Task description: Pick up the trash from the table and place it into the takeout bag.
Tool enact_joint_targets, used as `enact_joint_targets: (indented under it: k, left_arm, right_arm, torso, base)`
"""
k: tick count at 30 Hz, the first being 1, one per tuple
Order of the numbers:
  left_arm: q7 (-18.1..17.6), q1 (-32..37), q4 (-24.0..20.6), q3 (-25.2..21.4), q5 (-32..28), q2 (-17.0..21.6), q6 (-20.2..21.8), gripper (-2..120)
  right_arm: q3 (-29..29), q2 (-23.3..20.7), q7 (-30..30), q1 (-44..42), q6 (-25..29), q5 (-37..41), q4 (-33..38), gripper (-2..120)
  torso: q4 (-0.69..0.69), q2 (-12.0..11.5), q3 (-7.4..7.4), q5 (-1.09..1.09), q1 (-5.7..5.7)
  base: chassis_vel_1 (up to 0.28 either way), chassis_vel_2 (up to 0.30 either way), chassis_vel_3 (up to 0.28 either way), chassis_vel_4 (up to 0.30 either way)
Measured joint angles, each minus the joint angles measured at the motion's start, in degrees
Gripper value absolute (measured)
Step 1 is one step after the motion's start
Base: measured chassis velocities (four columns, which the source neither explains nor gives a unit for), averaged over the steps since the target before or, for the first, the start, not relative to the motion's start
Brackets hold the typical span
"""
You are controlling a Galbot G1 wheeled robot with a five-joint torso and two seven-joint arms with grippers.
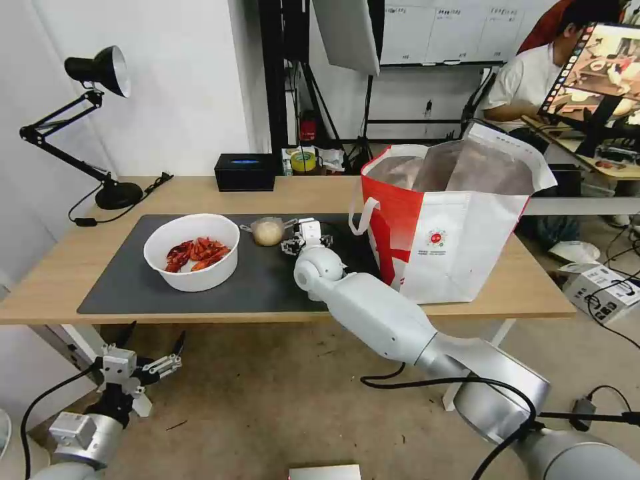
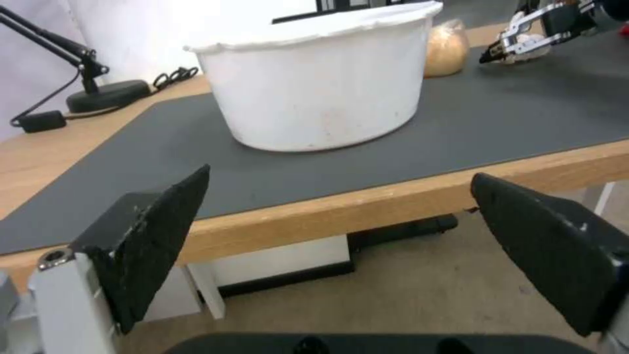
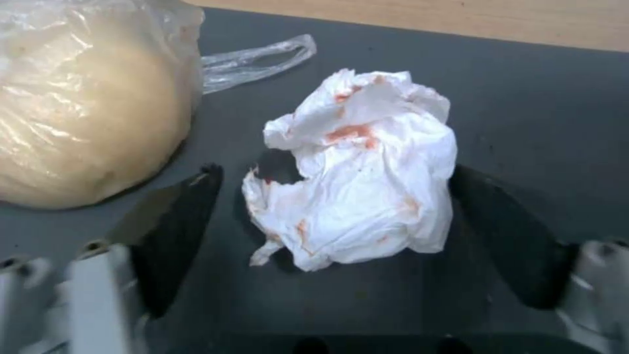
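On the dark mat (image 1: pixel 127 287) of the table (image 1: pixel 60 267), a crumpled white tissue (image 3: pixel 367 177) with orange stains lies between the fingers of my open right gripper (image 3: pixel 335 169), one pad on each side and a gap to both. Close beside it is the small clear bag with a beige ball (image 3: pixel 85 108) (image 1: pixel 268 233). Further along the mat stands the white bowl of red crayfish shells (image 1: pixel 192 252) (image 2: pixel 314 83). The red-and-white takeout bag (image 1: pixel 453 240) stands open at the mat's right end. My left gripper (image 1: pixel 153 337) hangs open below the table's front edge.
A black desk lamp (image 1: pixel 100 73) stands at the table's far left corner with its cord (image 1: pixel 87 213) trailing on the wood. A black rectangular box (image 1: pixel 245 172) sits at the back edge. Cartons (image 1: pixel 600 287) and cables lie on the floor to the right.
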Motion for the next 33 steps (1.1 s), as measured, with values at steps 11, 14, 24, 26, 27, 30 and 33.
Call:
enact_joint_targets:
  k: [11,14,24,26,27,30,33]
  left_arm:
    - [1.5,-0.5,0.1,0.5,-2.6,0.7,-1.4,100]
    - [1.5,-0.8,0.1,1.2,-3.0,0.8,-1.4,100]
    - [1.4,-1.0,-0.8,1.4,-3.2,1.4,-1.3,100]
    - [1.4,-0.9,-0.9,1.4,-3.2,1.4,-1.3,100]
    - [1.4,-0.8,-1.1,1.3,-3.2,1.4,-1.3,100]
    - [1.3,-0.5,-1.4,1.1,-3.2,1.4,-1.3,100]
    - [1.3,0.0,-1.8,0.9,-3.2,1.2,-1.3,100]
  right_arm:
    - [1.0,0.0,-0.3,-1.1,0.4,-0.3,0.1,48]
    - [1.3,-0.5,-0.4,-1.6,0.7,-0.6,0.4,33]
    - [1.3,-2.7,-0.4,-2.1,1.3,-0.4,2.6,0]
    - [1.4,-3.2,-0.3,-2.3,1.7,-0.3,3.4,0]
    - [1.5,-3.8,0.0,-2.6,2.0,-0.2,4.5,0]
    - [1.9,-5.1,0.8,-3.0,2.9,0.0,7.7,0]
    - [1.9,-7.0,1.4,-3.6,4.0,-0.1,12.4,0]
  torso:
    - [0.0,0.0,-0.01,0.0,0.0]
    - [-0.01,0.0,-0.02,0.0,-0.01]
    - [0.0,0.0,0.0,0.0,0.0]
    - [0.0,0.0,0.01,0.0,0.0]
    - [0.0,0.0,0.01,0.0,0.0]
    - [0.0,0.0,0.01,0.0,0.0]
    - [0.0,0.0,0.0,0.0,0.01]
  base:
    - [0.0,0.0,0.0,0.0]
    - [0.0,0.0,0.0,0.0]
    - [0.0,0.0,0.0,0.0]
    - [0.0,0.0,0.0,0.0]
    - [0.0,0.0,0.0,0.0]
    - [0.0,0.0,0.0,0.0]
    - [0.0,0.0,0.0,0.0]
